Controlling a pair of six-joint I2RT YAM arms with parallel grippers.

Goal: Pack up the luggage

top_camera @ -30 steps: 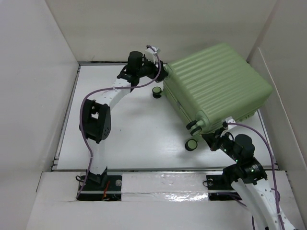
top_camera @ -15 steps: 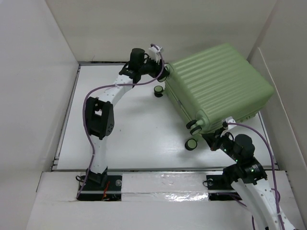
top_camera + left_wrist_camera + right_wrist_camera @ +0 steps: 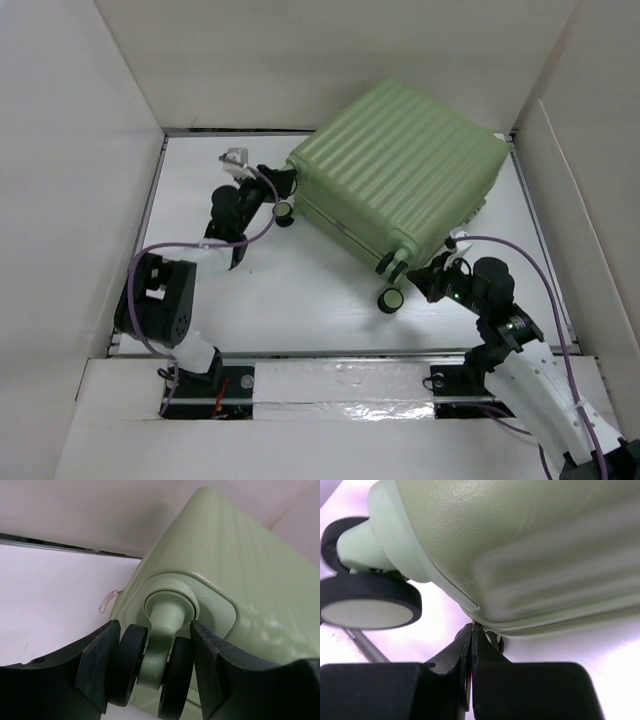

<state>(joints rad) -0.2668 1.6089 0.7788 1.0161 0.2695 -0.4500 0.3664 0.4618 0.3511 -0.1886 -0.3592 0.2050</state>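
The luggage, a closed light-green ribbed suitcase, lies on the white table at the back centre. My left gripper is at its left corner. In the left wrist view the gripper is shut on a twin black caster wheel, one finger on each side. My right gripper is at the near corner beside two more casters. In the right wrist view its jaws are pressed together at the end of the zipper, pinching the thin zipper pull. A caster sits to the left.
White walls box in the table on the left, back and right. The suitcase's far right corner is near the back right wall. A small zipper tab hangs on the suitcase's left side.
The suitcase has slid left and turned. My left gripper has drawn back toward the near left and now grips the caster. My right gripper has followed the near corner to the left.
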